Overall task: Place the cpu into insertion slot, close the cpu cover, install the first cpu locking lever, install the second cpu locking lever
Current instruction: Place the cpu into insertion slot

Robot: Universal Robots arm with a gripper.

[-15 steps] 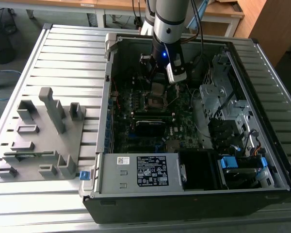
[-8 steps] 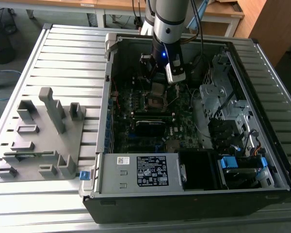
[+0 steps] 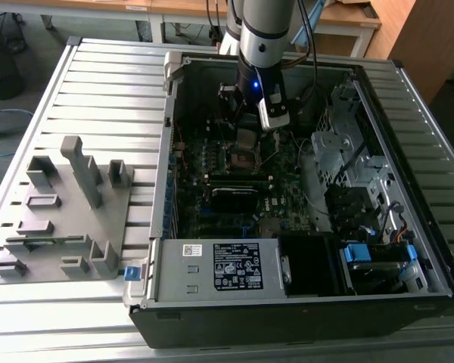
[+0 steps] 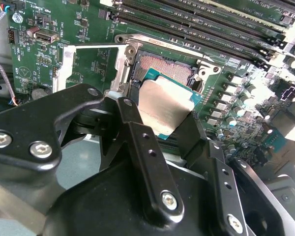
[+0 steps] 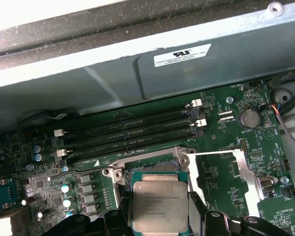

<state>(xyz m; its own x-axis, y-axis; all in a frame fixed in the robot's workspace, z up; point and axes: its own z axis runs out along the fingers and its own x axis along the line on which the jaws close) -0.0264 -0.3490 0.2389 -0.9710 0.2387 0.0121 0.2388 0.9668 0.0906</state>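
While the gripper (image 4: 160, 118) has its jaws clenched on the edges of the cpu (image 4: 168, 104), the chip hangs just over the insertion slot (image 4: 169, 69), covering part of its dark recess; whether they touch I cannot tell. Beside the insertion slot, the cpu cover (image 4: 65, 61) is swung open, clear of the recess, over the green motherboard (image 4: 83, 29).
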